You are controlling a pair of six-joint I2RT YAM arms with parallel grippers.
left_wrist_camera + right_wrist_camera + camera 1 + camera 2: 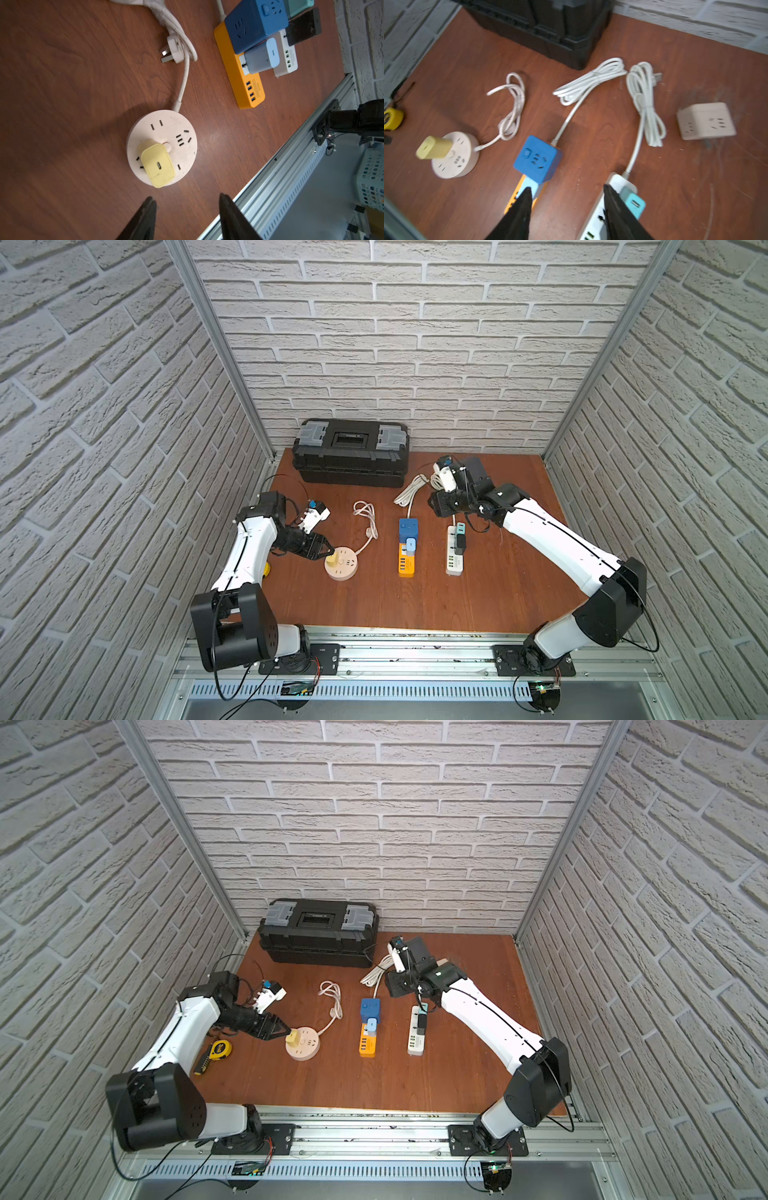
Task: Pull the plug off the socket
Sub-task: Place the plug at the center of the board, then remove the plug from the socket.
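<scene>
hovering my left gripper (186,197) at 9 o'clock of the yellow plug (331,561), jaws spread, empty, tips just short of it. in both top views the plug sits seated near the 10 o'clock edge of the round socket (347,571), so that pull isn't done. at 3 o'clock, orange strip (405,565) carries a pale blue charger (410,545) and a blue cube (408,529). white strip (454,562) beyond carries a black plug (460,545) and a teal plug (460,527), all seated by the look of it. my right gripper (567,188) hangs over the strips' far ends, jaws apart, nothing between.

view gaps: a top view shows the tape measure (219,1049) at 9 o'clock of the socket, left wrist view doesn't. only the right wrist view shows a loose beige cube adapter (706,121) on the table, likely one already off. my right arm covers nearly all of it from above.
</scene>
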